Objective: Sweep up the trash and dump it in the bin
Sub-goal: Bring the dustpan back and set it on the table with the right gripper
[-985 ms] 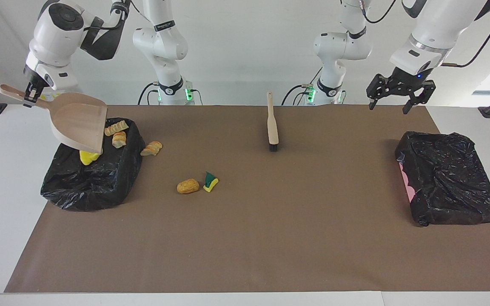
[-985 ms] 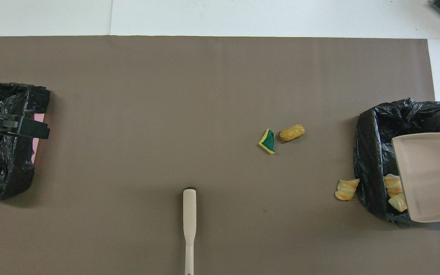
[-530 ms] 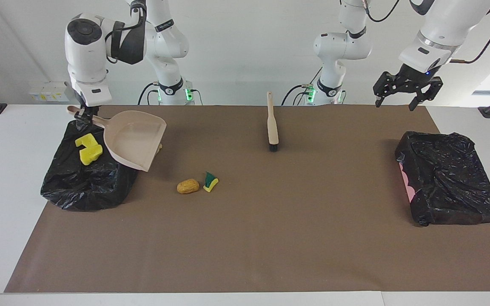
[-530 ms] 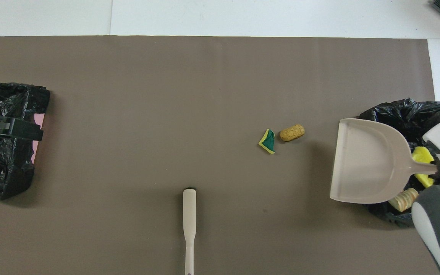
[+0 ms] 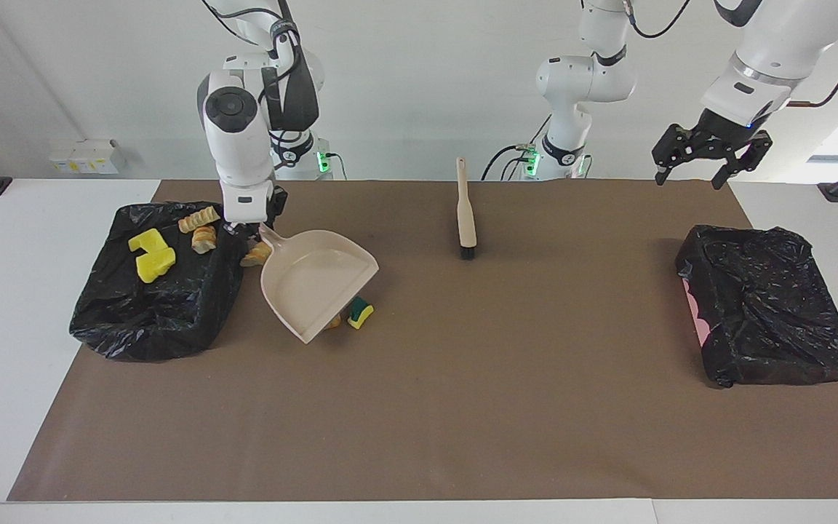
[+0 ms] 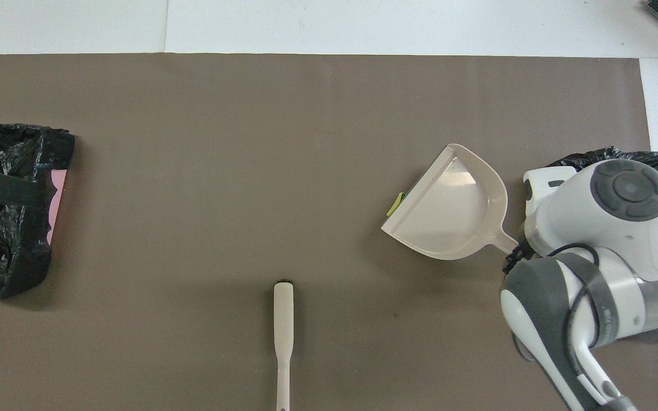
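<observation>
Brown mat (image 5: 463,378): right hand (image 5: 248,231) holds dustpan (image 5: 317,284) over scraps (image 5: 360,313).

Beige dustpan (image 5: 317,287), black bin liner (image 5: 157,306), yellow sponge bits (image 5: 150,256), brown mat (image 5: 463,378)

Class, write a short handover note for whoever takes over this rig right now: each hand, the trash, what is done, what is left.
Right hand: shut on the dustpan handle, pan over the floor scraps.
Left hand: open, waiting above the second bin.
Done: yellow sponge bits and two bread lumps in the bin.
Left: sponge wedge, lump under the pan, lump beside the bin; brush lies unused.
</observation>
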